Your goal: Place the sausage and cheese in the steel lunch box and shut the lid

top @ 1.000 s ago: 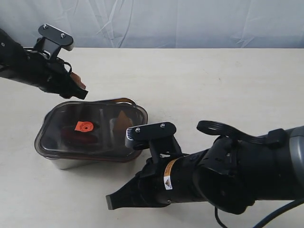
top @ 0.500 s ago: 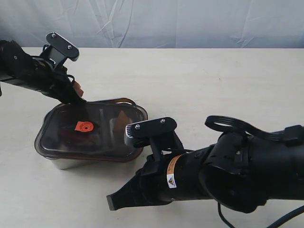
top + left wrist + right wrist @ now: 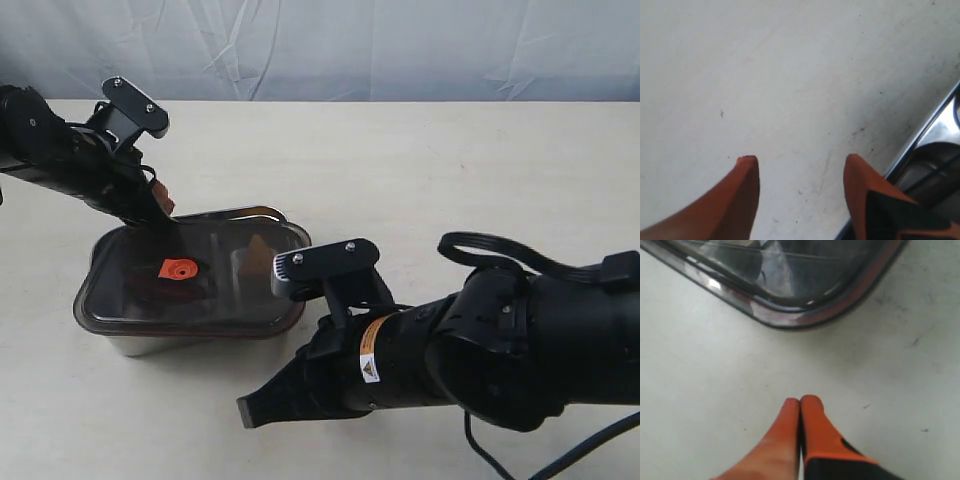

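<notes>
The steel lunch box (image 3: pixel 150 345) stands left of centre with the dark see-through lid (image 3: pixel 215 300) lying on it, orange valve (image 3: pixel 178 268) up. Through the lid a dark red shape, the sausage (image 3: pixel 148 287), shows in the left compartment and the yellowish cheese (image 3: pixel 262 246) in the right one. My left gripper (image 3: pixel 162 204) is at the box's far left corner; in the left wrist view it (image 3: pixel 801 159) stands open over bare table, beside the steel rim (image 3: pixel 940 131). My right gripper (image 3: pixel 256 408) is low in front of the box, shut and empty (image 3: pixel 800 401), pointing at a lid corner (image 3: pixel 805 315).
The cream table (image 3: pixel 420 170) stretches to the right and behind the box. A pale cloth backdrop (image 3: pixel 350 45) hangs along the far edge. The bulky right arm (image 3: pixel 500 350) fills the front right.
The left gripper has come down and in to the box's far left corner. The right arm has shifted slightly right and its tip has risen a little.
</notes>
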`<state>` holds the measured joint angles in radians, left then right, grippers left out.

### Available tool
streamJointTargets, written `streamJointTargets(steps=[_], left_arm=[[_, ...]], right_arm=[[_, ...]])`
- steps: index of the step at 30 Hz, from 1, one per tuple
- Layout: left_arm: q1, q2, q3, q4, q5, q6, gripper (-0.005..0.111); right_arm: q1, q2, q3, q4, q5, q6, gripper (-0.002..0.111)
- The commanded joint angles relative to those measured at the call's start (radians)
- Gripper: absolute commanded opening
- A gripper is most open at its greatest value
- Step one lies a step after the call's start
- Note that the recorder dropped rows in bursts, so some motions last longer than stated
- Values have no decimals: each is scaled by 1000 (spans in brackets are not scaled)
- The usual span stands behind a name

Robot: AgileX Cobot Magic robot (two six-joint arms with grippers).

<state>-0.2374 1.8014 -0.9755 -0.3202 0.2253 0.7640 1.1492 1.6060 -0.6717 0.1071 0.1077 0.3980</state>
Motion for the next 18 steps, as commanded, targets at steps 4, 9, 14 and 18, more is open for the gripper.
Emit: streamJointTargets(steps=[4, 9, 14, 18], left_arm=[[-5, -30, 1, 8, -8, -4, 50], [-5, -62, 1, 8, -4, -4, 50], [-5, -64, 1, 8, -6, -4, 50], [-5, -64, 1, 8, -8, -4, 50]], right_arm=[[-31, -8, -3, -26, 55, -7, 0], [-31, -8, -3, -30, 45, -7, 0], [-31, -13, -3, -1, 86, -7, 0], [-30, -55, -3, 24, 91, -7, 0]])
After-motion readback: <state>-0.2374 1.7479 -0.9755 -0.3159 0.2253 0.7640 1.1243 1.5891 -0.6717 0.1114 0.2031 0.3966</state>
